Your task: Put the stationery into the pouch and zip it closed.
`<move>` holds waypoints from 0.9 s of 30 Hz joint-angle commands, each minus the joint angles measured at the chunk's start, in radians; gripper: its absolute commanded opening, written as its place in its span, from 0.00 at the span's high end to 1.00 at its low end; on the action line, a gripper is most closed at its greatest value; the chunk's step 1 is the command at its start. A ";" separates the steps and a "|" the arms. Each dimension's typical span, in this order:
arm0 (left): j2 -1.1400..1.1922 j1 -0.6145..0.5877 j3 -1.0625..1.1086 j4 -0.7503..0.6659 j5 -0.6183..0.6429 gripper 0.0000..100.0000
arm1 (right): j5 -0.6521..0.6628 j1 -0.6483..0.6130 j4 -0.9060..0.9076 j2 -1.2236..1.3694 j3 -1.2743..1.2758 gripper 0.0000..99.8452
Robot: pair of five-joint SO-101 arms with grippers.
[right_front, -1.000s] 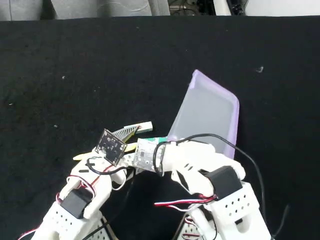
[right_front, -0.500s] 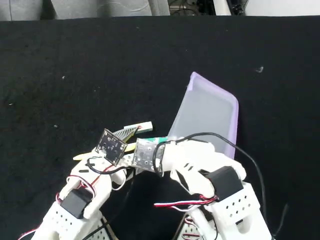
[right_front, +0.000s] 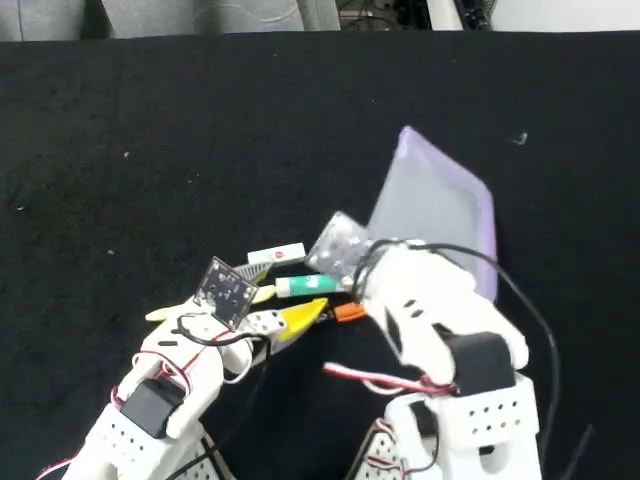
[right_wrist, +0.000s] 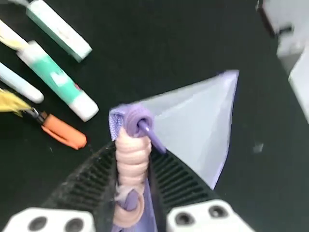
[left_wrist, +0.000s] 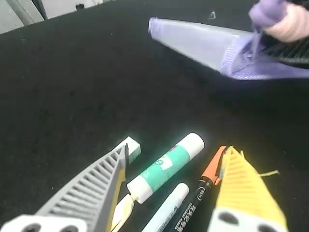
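Note:
The translucent purple pouch (right_front: 440, 200) lies at the centre right, one end raised. My right gripper (right_wrist: 133, 140) is shut on the pouch's zip pull, a purple tab with a pink coiled cord (right_wrist: 130, 159). Beside the pouch (left_wrist: 203, 43) lie a green and white glue stick (right_front: 305, 286), an orange-capped marker (left_wrist: 207, 176), a white pen (left_wrist: 166, 212) and a white eraser (right_front: 277, 254). My left gripper (left_wrist: 176, 152) hangs open just above them, its grey and yellow fingers either side of the glue stick (left_wrist: 166, 166) and marker. Nothing is held in it.
A pale yellow stick (right_front: 165, 313) lies by the left arm. The black cloth table (right_front: 150, 150) is bare at the back and left. Both arm bases crowd the front edge. Grey and white objects stand beyond the table's far edge.
My right arm has swung away to the right from above the left gripper, taking the pouch's end with it. The pouch has shifted back and turned. The glue stick and marker now show.

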 commanded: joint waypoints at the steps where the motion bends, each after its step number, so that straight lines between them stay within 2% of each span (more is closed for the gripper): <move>1: -0.006 -0.002 0.024 0.005 0.005 0.69 | 0.054 0.135 -0.018 -0.001 0.025 0.99; 6: -0.003 -0.002 0.024 0.005 0.005 0.69 | 0.137 0.281 -0.018 -0.001 0.113 0.97; 14: -0.003 -0.001 0.024 0.006 0.005 0.69 | 0.199 0.327 -0.060 -0.012 0.358 0.76; 22: -0.005 -0.001 0.024 0.037 0.005 0.69 | 0.203 0.327 -0.115 -0.005 0.455 0.75; 27: -0.005 -0.001 0.024 0.037 0.005 0.69 | 0.334 0.318 -0.015 -0.012 0.453 0.75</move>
